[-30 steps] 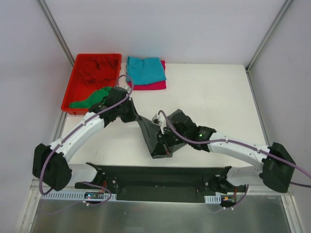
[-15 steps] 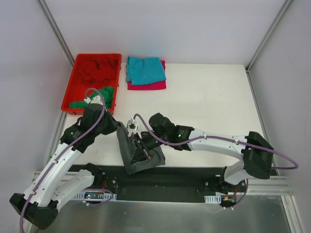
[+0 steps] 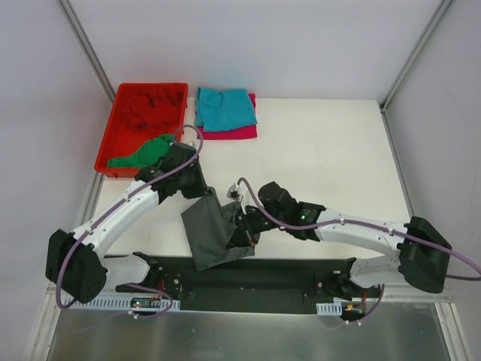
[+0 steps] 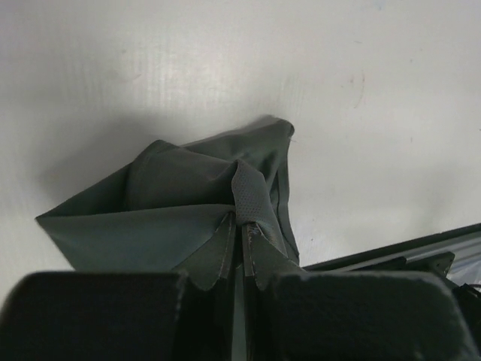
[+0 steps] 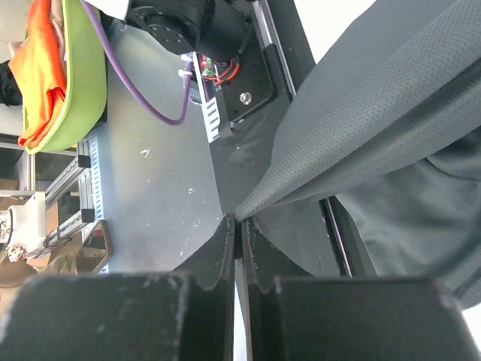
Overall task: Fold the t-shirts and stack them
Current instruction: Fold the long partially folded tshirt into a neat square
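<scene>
Two claws are pinched shut on the same garment. The left claw (image 4: 240,226) has its jaws closed on a bunched fold of the dark grey t-shirt (image 3: 214,237). The right claw (image 5: 239,222) grips a thin pointed edge of that shirt, its jaws almost meeting.

From above, the left claw (image 3: 201,192) holds the shirt's far corner and the right claw (image 3: 242,226) holds its right side. The cloth sags between them at the near edge of the worktop (image 3: 323,150), and its lower hem spills onto the black base rail.

By its look, the shirt is light, limp and fine-knit. It creases wherever it is lifted and keeps no shape of its own. It seems unlikely to slip from a firm pinch, but a single layer could pull free. It is best taken at seams, hems or shoulder corners, with both claws well apart so the panel hangs flat.

Five shirts are visible, one of each colour:
- The dark grey one is in hand.
- The teal t-shirt (image 3: 225,107) is folded at the far side of the worktop.
- The magenta t-shirt (image 3: 229,133) lies beneath the teal one, its edge showing.
- The green t-shirt (image 3: 143,154) lies inside the near end of the bin.
- The red t-shirt (image 3: 150,105) is crumpled inside the bin.

One red bin (image 3: 109,129) stands at the worktop's far left corner.
</scene>
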